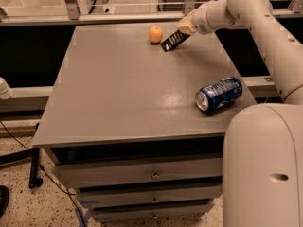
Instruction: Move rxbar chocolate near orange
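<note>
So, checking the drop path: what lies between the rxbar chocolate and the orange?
Only a bare strip of table, per the camera view; the pincer holds the rxbar chocolate tilted just beside the orange.
</note>
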Controlling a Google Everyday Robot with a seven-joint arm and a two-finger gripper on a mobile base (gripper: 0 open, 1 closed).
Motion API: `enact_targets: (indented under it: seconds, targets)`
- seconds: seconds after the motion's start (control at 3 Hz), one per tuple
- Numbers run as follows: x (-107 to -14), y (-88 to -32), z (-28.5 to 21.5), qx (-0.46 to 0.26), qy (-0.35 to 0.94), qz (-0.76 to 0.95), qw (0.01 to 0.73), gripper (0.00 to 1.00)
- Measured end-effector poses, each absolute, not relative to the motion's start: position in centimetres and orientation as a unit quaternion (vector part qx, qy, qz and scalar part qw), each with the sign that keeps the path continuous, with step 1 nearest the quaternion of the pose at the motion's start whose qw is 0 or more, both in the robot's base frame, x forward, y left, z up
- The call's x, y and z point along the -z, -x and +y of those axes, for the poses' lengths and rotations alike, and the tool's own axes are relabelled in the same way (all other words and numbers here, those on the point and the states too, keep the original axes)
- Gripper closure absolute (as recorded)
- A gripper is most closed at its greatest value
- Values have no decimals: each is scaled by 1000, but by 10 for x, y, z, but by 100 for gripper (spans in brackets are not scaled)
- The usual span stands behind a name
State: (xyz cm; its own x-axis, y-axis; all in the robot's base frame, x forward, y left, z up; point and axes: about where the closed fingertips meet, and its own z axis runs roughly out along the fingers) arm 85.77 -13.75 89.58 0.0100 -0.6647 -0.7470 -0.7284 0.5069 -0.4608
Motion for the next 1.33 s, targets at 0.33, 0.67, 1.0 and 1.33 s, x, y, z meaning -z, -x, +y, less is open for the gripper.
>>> enact_targets:
  seconds: [0.33,0.67,1.0,1.33]
  targets:
    - [-886,-861,-130,-47,501,705,500,82]
    - [-881,-862,-128,-53,502,708,493,60]
    - [-880,-861,-129,-58,503,710,489,36]
    - [-887,-857,-128,-70,499,704,500,12]
